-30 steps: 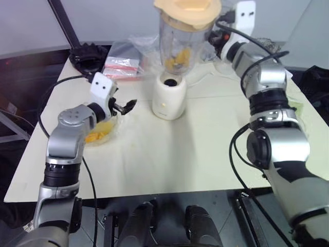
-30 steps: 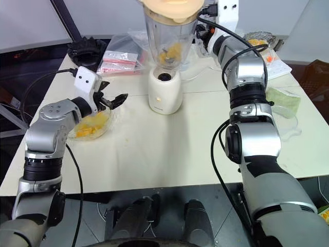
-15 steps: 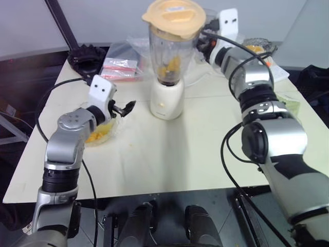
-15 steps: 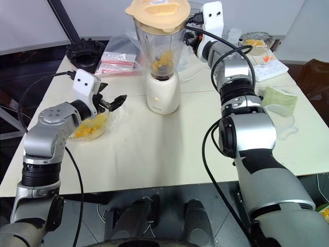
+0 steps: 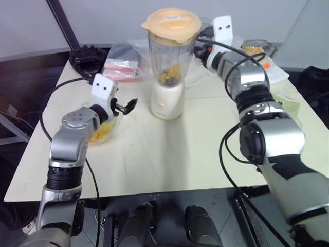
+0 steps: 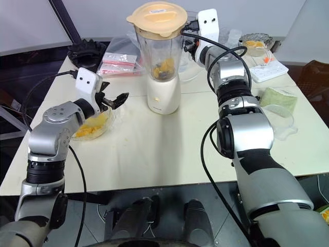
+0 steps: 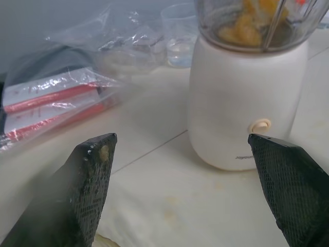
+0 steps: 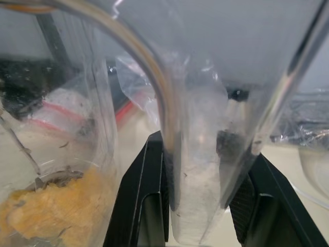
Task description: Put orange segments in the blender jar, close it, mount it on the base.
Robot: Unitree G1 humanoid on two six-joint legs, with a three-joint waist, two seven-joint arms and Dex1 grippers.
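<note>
The blender jar (image 5: 171, 54), clear and closed by a cream-yellow lid (image 5: 171, 21), stands upright on top of the white base (image 5: 166, 101) at the middle back of the table. Orange segments (image 5: 169, 75) lie in its bottom. My right gripper (image 8: 198, 154) is shut on the jar's handle (image 8: 198, 206), reaching in level from the jar's right side (image 6: 187, 45). More orange segments (image 6: 91, 127) fill a glass bowl (image 5: 114, 129) at the left. Just above that bowl my left gripper (image 6: 115, 99) hangs open and holds nothing, pointing toward the base (image 7: 247, 118).
Plastic bags with red strips (image 5: 123, 66) and a black ridged part (image 5: 87, 54) lie at the back left. At the back right stand a small bowl of fruit (image 6: 254, 42) and a white tray (image 6: 267, 69). A green cloth (image 6: 279, 98) and clear cup (image 6: 281, 114) sit right.
My right gripper has come down with the jar, which hung above the base a second ago and now stands on it. The left arm has stayed put.
</note>
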